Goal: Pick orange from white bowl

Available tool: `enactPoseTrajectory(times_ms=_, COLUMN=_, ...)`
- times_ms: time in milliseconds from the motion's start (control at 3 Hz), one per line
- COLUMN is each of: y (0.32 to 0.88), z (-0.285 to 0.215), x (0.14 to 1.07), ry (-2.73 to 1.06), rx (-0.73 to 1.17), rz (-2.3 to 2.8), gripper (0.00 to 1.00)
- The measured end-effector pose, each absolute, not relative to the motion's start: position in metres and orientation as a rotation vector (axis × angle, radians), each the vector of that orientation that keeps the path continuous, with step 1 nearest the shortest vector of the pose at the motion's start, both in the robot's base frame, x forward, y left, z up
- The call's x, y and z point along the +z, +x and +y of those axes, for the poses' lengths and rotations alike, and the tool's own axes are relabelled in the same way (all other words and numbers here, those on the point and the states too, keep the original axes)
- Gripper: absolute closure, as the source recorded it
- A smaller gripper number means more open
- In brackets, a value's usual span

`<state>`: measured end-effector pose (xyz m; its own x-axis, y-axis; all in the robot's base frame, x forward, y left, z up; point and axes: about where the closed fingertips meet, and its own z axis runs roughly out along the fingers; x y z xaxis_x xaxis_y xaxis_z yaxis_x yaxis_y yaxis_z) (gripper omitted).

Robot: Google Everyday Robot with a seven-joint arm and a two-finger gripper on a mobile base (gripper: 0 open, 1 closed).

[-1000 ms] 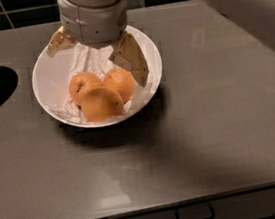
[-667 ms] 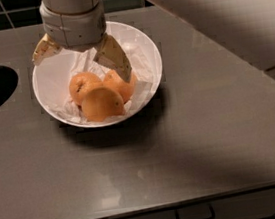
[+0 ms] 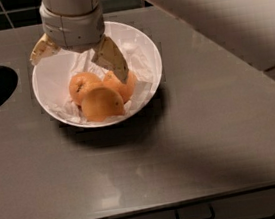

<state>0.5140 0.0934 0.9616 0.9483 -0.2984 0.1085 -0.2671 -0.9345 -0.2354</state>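
- While the gripper [image 3: 78,68] hovers over the white bowl [image 3: 150,46], fingers [image 3: 112,58] spread wide and empty, the approach is in hand.
- Next, it probably needs to lower astride the dimpled orange [image 3: 84,86], then close.

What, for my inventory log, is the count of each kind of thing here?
Oranges: 3 (dimpled orange, paler orange, deeper-orange orange)
White bowl: 1
Gripper: 1, open, low over the oranges
Total: 5
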Motion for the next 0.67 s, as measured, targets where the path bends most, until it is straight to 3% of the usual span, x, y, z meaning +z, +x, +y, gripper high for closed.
enactPoseTrajectory(times_ms=667, y=0.5081, z=0.0902, x=0.9502, ry=-2.881, rx=-0.13, rz=0.467, gripper=0.0)
